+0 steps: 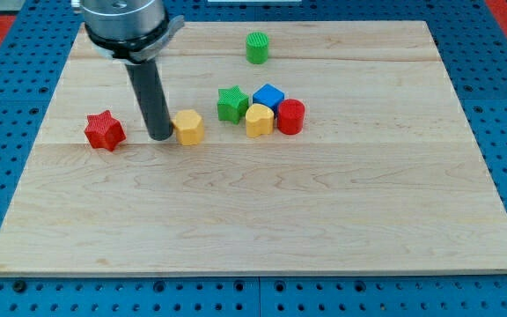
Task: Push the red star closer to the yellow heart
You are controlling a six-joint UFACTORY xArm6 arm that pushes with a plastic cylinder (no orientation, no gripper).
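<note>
The red star [105,130] lies at the view's left on the wooden board [253,229]. The yellow heart [259,120] sits near the middle in a cluster, with the green star [232,103] to its upper left, the blue cube [269,96] above it and the red cylinder [290,116] at its right. My tip [160,136] stands between the red star and a yellow hexagonal block [188,127]. It touches or nearly touches that block's left side. It is well apart from the red star.
A green cylinder [257,47] stands near the board's top edge. The board lies on a blue perforated table [7,88]. The arm's dark housing [123,22] hangs over the top left.
</note>
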